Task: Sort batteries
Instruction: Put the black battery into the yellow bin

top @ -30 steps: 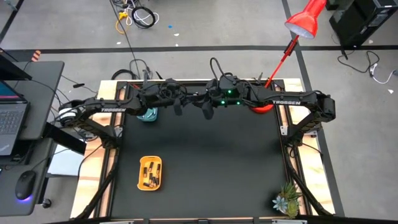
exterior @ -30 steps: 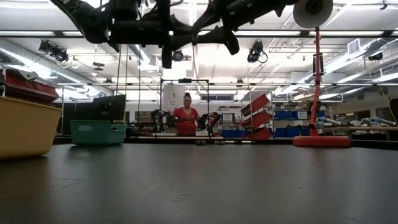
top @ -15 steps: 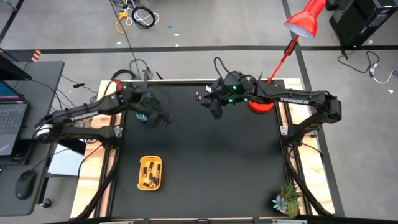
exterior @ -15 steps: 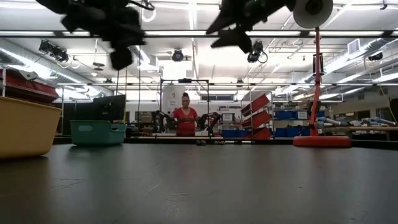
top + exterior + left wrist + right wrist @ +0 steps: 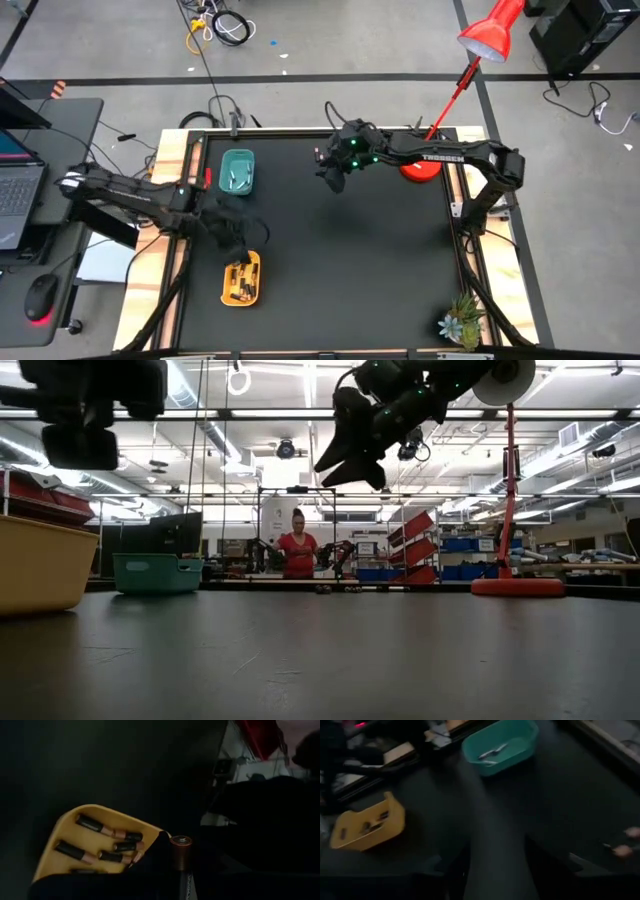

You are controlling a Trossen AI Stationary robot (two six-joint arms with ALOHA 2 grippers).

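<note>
Battery [image 5: 180, 851], dark-bodied with a copper end, clamped in the left pincer [image 5: 232, 234], fingers closed tight on it, long axis standing upright along the fingers, copper end toward the wrist camera. Held above the worktop [image 5: 340, 270] near its left edge, just beside the far end of the yellow tray [image 5: 226, 280], not yet over the tray's middle.

More batteries [image 5: 100, 827] of the same dark-and-copper kind lying flat in that tray, side by side and at slight angles. Whitish-silver batteries [image 5: 238, 178] kept apart in the teal tray [image 5: 224, 170], close to the worktop's far-left corner.

Key relation for the coming move: yellow tray directly toward the near edge from the left pincer, with only the rim between the held battery and its fellows. Probably calls for a short carry over the rim, then a release. With the long axis vertical, likely to land on end and topple; a drop too early could catch the rim and roll out onto the worktop.

Right pincer [image 5: 348, 468] raised well above the worktop toward the middle of the far edge, fingers spread and empty, well apart from both trays. Left arm plainly the nearer one, and the one at work.
</note>
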